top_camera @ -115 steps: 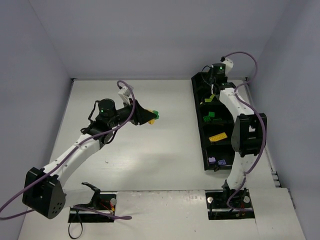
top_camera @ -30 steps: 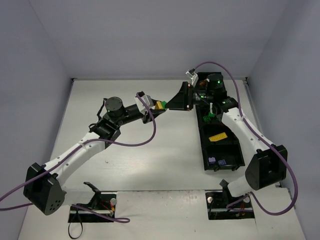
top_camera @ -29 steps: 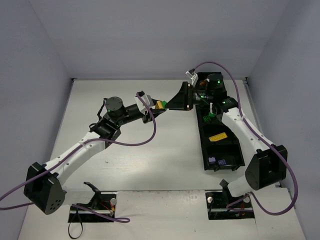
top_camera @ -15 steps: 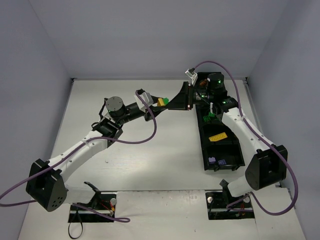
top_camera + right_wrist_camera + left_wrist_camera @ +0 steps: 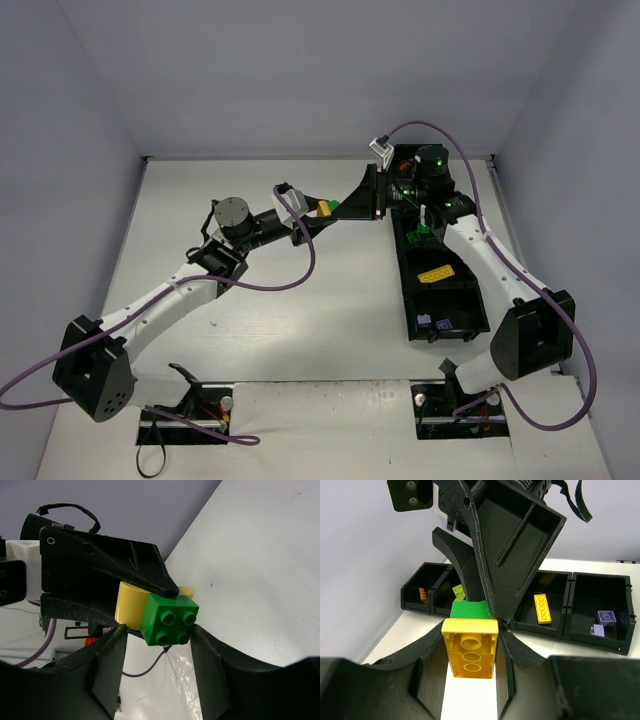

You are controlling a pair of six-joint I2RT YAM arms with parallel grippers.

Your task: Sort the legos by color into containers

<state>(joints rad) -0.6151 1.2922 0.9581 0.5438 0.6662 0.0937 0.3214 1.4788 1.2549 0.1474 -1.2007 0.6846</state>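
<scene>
White tabletop lies open left of the black tray. Left gripper pinches the yellow brick. Right gripper narrowly brackets the attached green brick, grip unclear.

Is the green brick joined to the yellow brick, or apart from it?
Joined: the green brick sits flush against the yellow brick, no gap in either wrist view.

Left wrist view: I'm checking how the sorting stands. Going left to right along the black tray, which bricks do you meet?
orange-brown brick → lime brick → flat yellow brick → lilac bricks. The compartment between lime and yellow is blocked from view, so it is left out.
</scene>
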